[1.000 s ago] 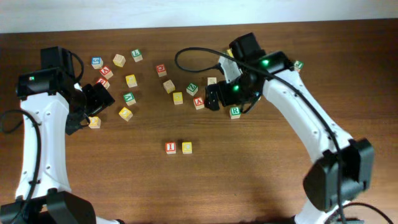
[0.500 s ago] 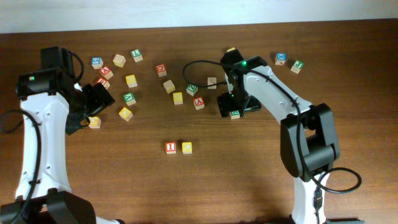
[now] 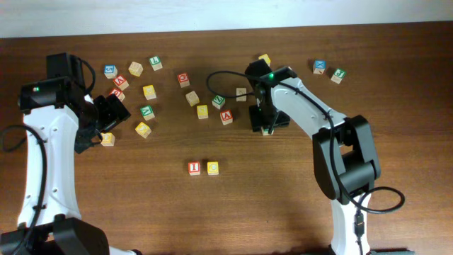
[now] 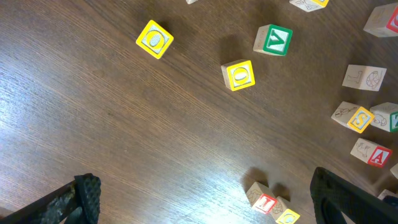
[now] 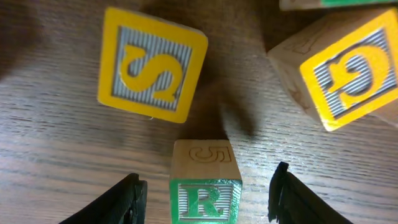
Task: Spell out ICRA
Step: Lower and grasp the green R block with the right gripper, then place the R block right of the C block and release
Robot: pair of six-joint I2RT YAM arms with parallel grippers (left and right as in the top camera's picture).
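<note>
The red I cube [image 3: 194, 168] and yellow C cube [image 3: 212, 168] stand side by side at the table's front middle. They also show in the left wrist view, I [image 4: 264, 200] and C [image 4: 287, 216]. The green R cube [image 5: 205, 194] sits on the table between the open fingers of my right gripper [image 5: 206, 198], with gaps on both sides. From overhead the right gripper [image 3: 264, 122] covers most of the R cube [image 3: 267, 130]. The red A cube [image 3: 226, 117] lies just left of it. My left gripper [image 3: 98, 129] is open and empty at the left, above the table.
Several other letter cubes lie scattered across the back. A yellow S cube [image 5: 152, 62] and a yellow G cube [image 5: 348, 68] sit close behind the R cube. A blue cube [image 3: 320, 66] and a green cube [image 3: 338, 74] lie at the back right.
My right arm swung round and brought its gripper from beside the A cube down over the R cube. The left arm has not moved.
</note>
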